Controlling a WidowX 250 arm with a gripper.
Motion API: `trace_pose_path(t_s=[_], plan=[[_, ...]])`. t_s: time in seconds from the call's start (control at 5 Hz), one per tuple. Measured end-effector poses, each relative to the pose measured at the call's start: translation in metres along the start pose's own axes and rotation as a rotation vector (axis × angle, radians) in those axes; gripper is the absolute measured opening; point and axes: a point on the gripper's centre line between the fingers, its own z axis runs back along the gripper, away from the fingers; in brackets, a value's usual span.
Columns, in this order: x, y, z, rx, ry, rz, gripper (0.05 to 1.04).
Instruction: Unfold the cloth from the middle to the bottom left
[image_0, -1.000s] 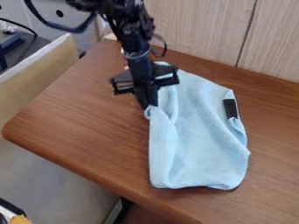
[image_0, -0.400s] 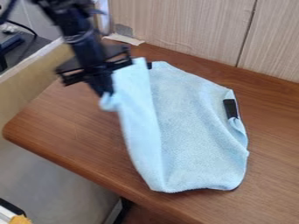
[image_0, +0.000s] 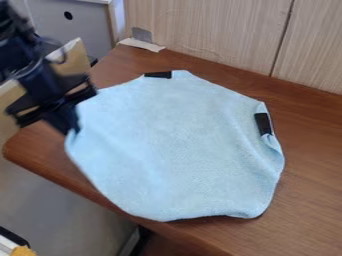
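Cloth (image_0: 174, 150) on the worktop (image_0: 310, 155), spread broad and nearly flat, its lower left side close by the front edge. Upper black strip (image_0: 158, 75) at the far rim; right-hand strip (image_0: 264, 124) beside a small tuck. Jaws at the left rim, closed on a pinch of cloth; arm (image_0: 33, 75) above, upper left. Judgement: unfolding nearly done. Left to do: lay the held edge down, release.
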Motion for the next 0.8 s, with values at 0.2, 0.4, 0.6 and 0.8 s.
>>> trace_pose_path(t_s=[0.2,0.4,0.6,0.8], plan=[[-0.002,0.018,-0.013,0.003,0.024,0.036,0.083],[-0.004,0.024,-0.024,0.016,0.053,0.070,0.237],[-0.004,0.026,-0.026,0.019,0.049,0.094,0.505],[-0.005,0.023,-0.030,0.020,0.061,0.096,0.818]])
